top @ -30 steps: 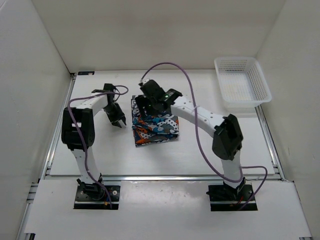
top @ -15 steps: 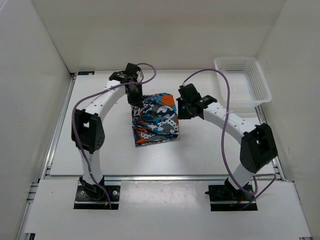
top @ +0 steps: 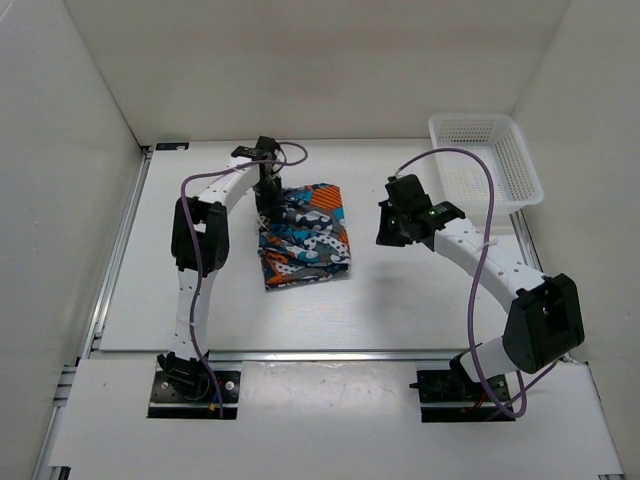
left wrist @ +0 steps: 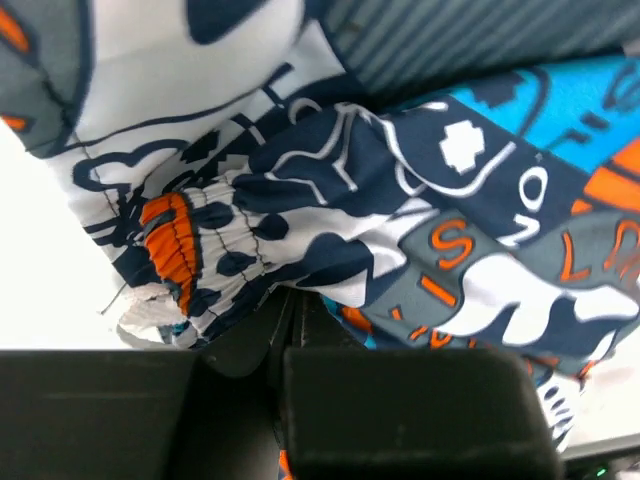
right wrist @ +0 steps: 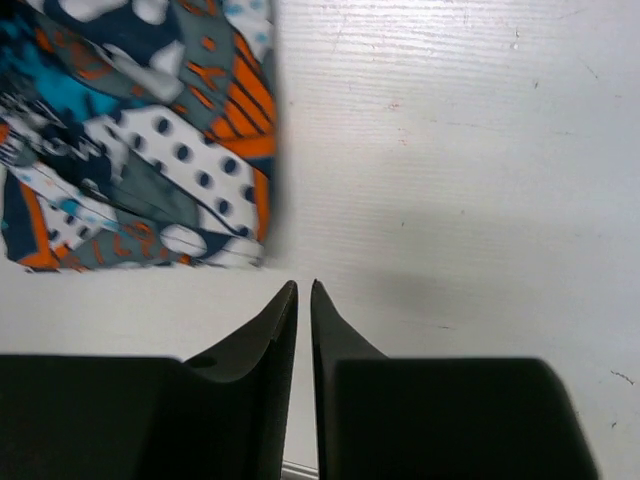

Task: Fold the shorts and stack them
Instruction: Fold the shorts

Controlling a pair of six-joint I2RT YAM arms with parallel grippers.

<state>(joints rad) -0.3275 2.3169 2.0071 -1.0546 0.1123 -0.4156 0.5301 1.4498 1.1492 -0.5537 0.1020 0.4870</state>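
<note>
The shorts lie as a folded bundle mid-counter, with the far-left corner bunched up where the left pincer is closed narrow on the gathered hem. The right pincer is shut to a slit and holds nothing, over bare surface just right of the bundle. The risk, as I judge it: with only one corner pinched and nothing pinning the other side, a pull could drag the stack askew or slide the upper layers open. There is open room left, right and in front; the back wall is near the left arm, and the basket sits well apart at the far right
</note>
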